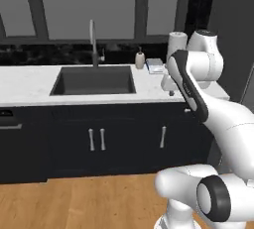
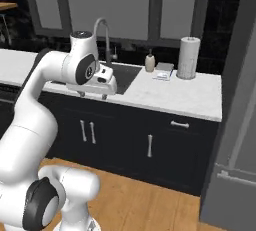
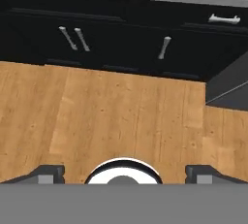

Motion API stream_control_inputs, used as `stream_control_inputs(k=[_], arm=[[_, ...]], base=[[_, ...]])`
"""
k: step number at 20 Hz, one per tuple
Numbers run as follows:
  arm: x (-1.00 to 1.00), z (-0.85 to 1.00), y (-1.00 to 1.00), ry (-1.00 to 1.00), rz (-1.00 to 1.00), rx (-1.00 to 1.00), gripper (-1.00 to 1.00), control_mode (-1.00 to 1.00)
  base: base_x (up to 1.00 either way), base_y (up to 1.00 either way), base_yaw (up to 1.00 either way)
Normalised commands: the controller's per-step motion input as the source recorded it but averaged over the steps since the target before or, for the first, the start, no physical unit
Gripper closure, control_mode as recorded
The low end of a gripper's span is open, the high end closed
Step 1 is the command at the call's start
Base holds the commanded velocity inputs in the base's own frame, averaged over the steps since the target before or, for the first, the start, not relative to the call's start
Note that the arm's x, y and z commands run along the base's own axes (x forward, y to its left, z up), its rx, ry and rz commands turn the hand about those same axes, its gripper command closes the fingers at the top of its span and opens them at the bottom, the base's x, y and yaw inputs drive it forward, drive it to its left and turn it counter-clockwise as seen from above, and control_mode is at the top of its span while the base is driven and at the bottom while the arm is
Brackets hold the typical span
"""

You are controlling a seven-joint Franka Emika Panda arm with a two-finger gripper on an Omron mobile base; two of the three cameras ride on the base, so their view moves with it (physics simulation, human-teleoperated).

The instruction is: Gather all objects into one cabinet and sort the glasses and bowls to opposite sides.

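My gripper point(image 2: 94, 95) hangs in front of the white counter point(image 2: 190, 100), well short of its front edge and to the right of the sink, with its fingers pointing down. In the hand view the two dark fingertips point(image 3: 47, 172) stand far apart with nothing between them, so the gripper point(image 3: 124, 172) is open and looks down at the wooden floor point(image 3: 121, 116). The glasses and the bowls are out of view.
A dark sink point(image 1: 94, 80) with a tall faucet point(image 1: 93, 39) is set in the counter. A soap bottle point(image 2: 149, 61), a small flat dish point(image 2: 163, 71) and a paper towel roll point(image 2: 188, 57) stand at the back. Black base doors point(image 2: 150, 145) lie below, and a grey appliance point(image 2: 235, 175) stands at the right.
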Motion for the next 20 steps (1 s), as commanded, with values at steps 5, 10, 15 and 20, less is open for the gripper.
stream_control_inputs(k=[5,10,15,20], arm=[[0.0,0.0,0.0,0.0,0.0,0.0,-1.0,1.0],[0.0,0.0,0.0,0.0,0.0,0.0,-1.0,1.0],[0.0,0.0,0.0,0.0,0.0,0.0,-1.0,1.0],[0.0,0.0,0.0,0.0,0.0,0.0,-1.0,1.0]], base=[[0.0,0.11,0.88],[0.12,0.05,0.76],[1.0,0.5,0.09],[1.0,0.85,-0.09]])
